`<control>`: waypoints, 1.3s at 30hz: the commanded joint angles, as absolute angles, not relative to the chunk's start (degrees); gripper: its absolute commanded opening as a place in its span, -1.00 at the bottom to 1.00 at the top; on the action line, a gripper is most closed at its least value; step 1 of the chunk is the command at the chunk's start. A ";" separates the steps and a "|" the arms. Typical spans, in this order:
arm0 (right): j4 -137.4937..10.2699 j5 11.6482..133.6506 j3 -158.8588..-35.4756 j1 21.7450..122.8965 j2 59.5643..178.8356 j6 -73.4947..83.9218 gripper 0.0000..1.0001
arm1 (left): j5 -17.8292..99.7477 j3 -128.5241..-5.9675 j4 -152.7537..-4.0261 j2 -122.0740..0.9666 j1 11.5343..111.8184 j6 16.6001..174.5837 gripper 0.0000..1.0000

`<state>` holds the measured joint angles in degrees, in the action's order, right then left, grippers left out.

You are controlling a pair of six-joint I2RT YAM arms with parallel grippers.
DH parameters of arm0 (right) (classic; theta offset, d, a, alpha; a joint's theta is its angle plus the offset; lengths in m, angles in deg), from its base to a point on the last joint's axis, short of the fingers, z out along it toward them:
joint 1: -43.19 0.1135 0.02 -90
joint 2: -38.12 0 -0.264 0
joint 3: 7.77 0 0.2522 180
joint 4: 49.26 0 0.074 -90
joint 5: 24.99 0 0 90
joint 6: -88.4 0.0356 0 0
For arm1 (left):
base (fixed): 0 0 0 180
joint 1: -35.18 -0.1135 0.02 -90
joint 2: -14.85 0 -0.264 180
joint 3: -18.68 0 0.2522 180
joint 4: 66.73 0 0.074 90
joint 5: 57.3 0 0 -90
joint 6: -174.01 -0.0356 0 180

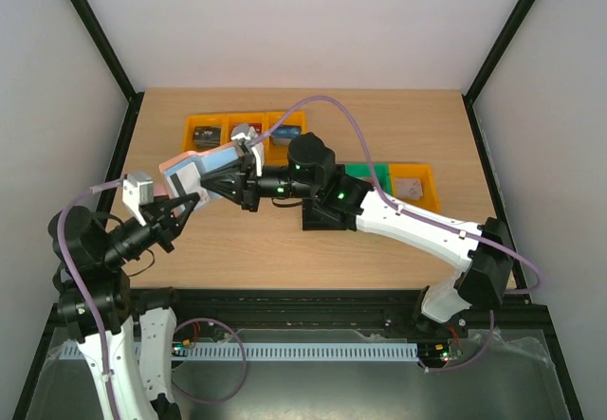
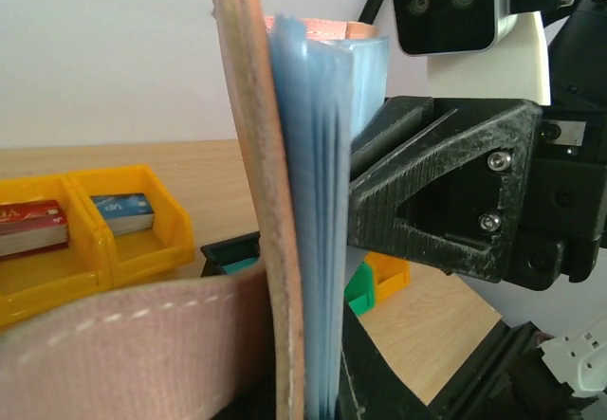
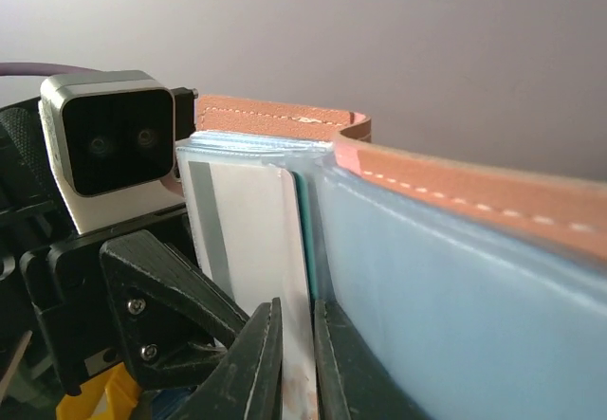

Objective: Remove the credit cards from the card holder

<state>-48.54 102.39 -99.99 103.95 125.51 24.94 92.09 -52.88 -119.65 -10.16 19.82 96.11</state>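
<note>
Left gripper: sitting at 9 o'clock of the table; fingers drawn narrow, clamping the holder's lower corner.
Holder: being held up off the table at 9 to 10 o'clock, between the two grippers. It is showing brown leather outside and pale blue pockets inside. In the left wrist view it is standing edge-on, with the brown skin at 9 o'clock of the blue layers.
Back bins: three yellow bins sitting in a row at 11 to 12 o'clock, near the far edge, holding small packs.
White card: lying against the blue pockets, a grey stripe running along its 9 o'clock edge. Whether it is still sitting in a pocket cannot be told.
Teal card: showing only as a thin edge, just at 3 o'clock of the white card, tucked behind a blue pocket.
Right gripper: reaching into the holder from 3 o'clock; fingers drawn narrow, straddling the white card low down, one on each face.
Green bin: sitting at 3 o'clock, partly hidden by the right arm.
Yellow bin: touching the green bin on its 3 o'clock side.
Table: pale wood, carrying all the bins.
</note>
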 commanded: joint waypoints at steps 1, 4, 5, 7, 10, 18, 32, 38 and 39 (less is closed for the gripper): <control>-50.25 101.05 -102.91 103.55 125.93 23.02 -0.77 | 101.78 -53.01 -112.50 -8.60 19.37 98.61 -0.96; -52.11 102.78 -103.43 103.25 126.38 21.00 -0.68 | 105.32 -51.22 -106.52 -8.09 19.37 104.65 -0.96; -52.86 103.97 -103.63 103.19 126.55 20.05 -0.65 | 106.31 -50.44 -104.09 -7.97 19.36 107.09 -0.96; -54.59 107.18 -104.14 103.23 127.10 18.03 -0.58 | 107.14 -49.68 -101.33 -7.63 19.40 108.91 -0.96; -57.95 110.03 -105.50 103.16 128.15 14.36 -0.49 | 108.17 -49.57 -101.53 -6.86 19.28 105.45 -0.96; -65.03 118.22 -110.96 103.56 131.51 7.35 -0.56 | 104.95 -47.77 -102.24 -9.00 18.74 102.65 -0.96; -73.78 131.33 -106.27 102.92 123.45 -12.04 -0.49 | 102.37 -46.55 -105.93 -14.47 21.67 90.52 -0.96; -66.14 115.66 -101.59 101.26 118.88 -4.29 -0.33 | 102.17 -45.35 -107.41 -14.80 23.05 89.24 -0.96; -64.50 110.69 -100.64 100.88 118.37 -2.05 -0.30 | 101.87 -45.16 -107.62 -14.66 23.36 88.79 -0.96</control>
<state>-71.27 125.58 -103.73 102.39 122.32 -8.10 101.67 -45.71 -107.15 -14.62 22.51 91.85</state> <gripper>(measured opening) 0.321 0.090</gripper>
